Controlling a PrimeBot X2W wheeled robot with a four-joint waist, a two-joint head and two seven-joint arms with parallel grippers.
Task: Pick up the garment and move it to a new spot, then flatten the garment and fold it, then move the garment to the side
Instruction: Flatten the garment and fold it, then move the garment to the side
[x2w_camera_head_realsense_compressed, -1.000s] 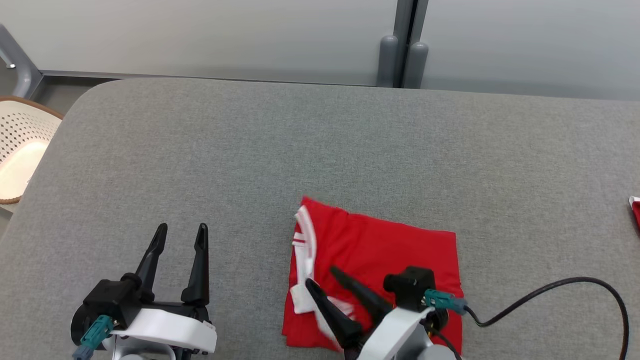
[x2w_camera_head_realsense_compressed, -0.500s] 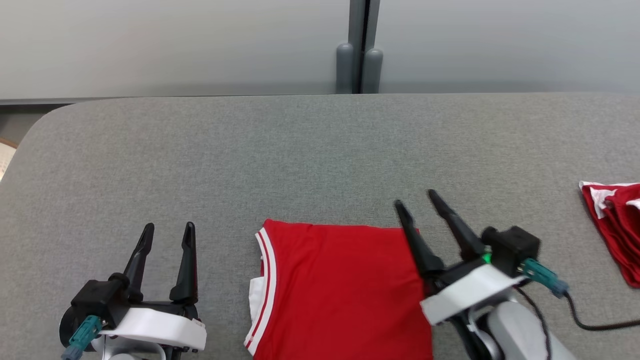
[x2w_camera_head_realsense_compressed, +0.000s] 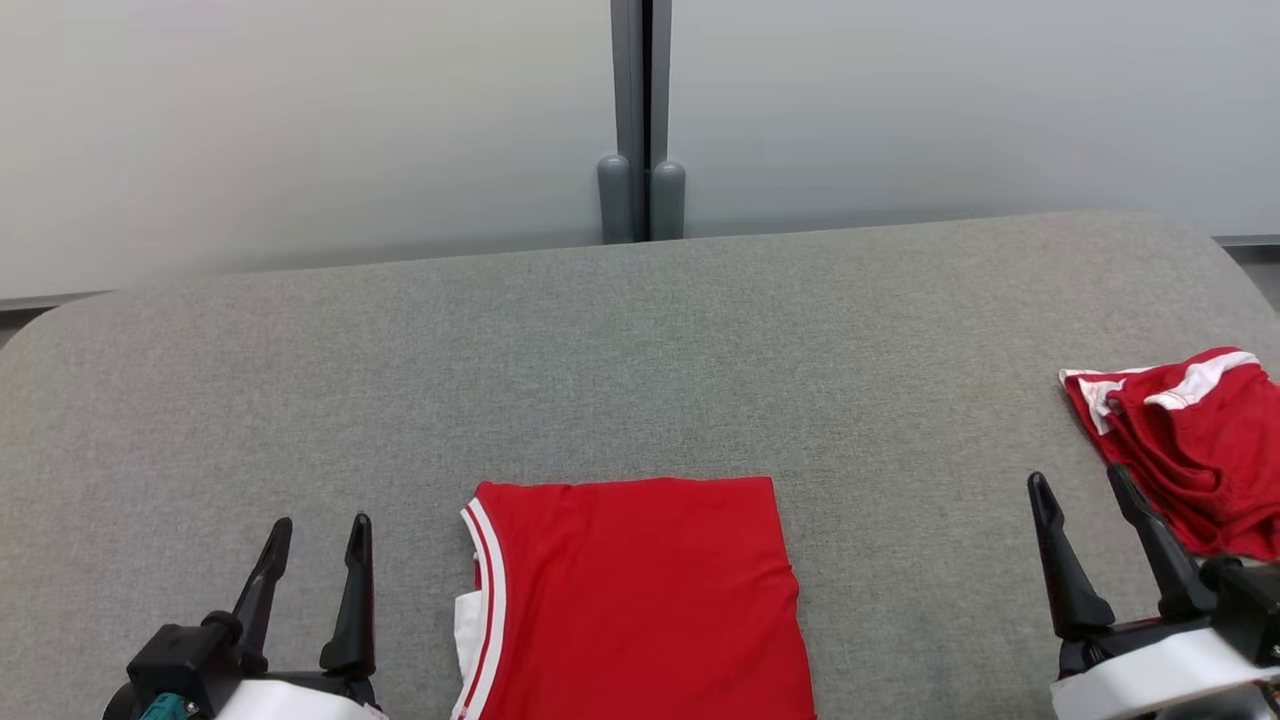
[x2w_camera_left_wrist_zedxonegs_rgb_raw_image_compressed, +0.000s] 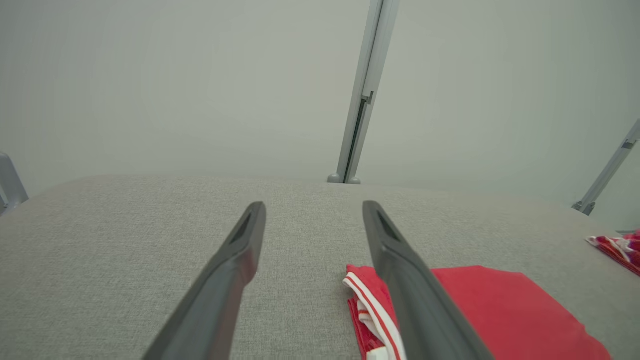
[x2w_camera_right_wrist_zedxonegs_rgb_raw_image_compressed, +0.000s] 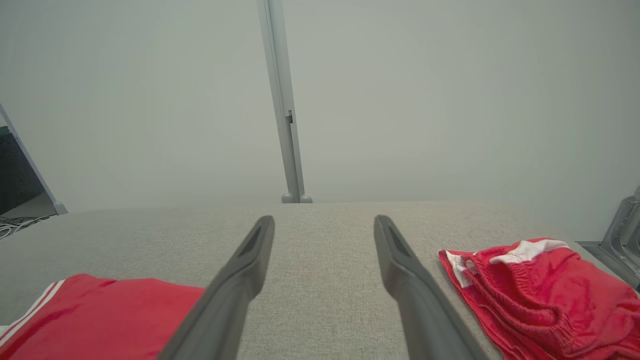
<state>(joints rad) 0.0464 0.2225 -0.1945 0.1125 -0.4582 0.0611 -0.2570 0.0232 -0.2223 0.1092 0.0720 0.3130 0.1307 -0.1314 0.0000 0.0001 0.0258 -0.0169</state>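
Garment (x2w_camera_head_realsense_compressed: 640, 600), red with white striped trim along its left edge, lies folded into a neat rectangle on the grey fabric table (x2w_camera_head_realsense_compressed: 600, 350). It sits between my two grippers, and its near end runs off the bottom of the head view. I see the left gripper (x2w_camera_head_realsense_compressed: 322, 522) at the lower left, near the garment's trimmed edge but apart from it, with its fingers spread and holding nothing. The right gripper (x2w_camera_head_realsense_compressed: 1077, 477) sits at the lower right, well apart from the folded garment, its fingers likewise parted and empty over bare table. Near its outer finger, a second red piece (x2w_camera_head_realsense_compressed: 1190, 440) with white bands lies crumpled by the table's right end. My right wrist view shows a gathered elastic band on it. Behind the table a grey post (x2w_camera_head_realsense_compressed: 640, 150) stands against pale panels.
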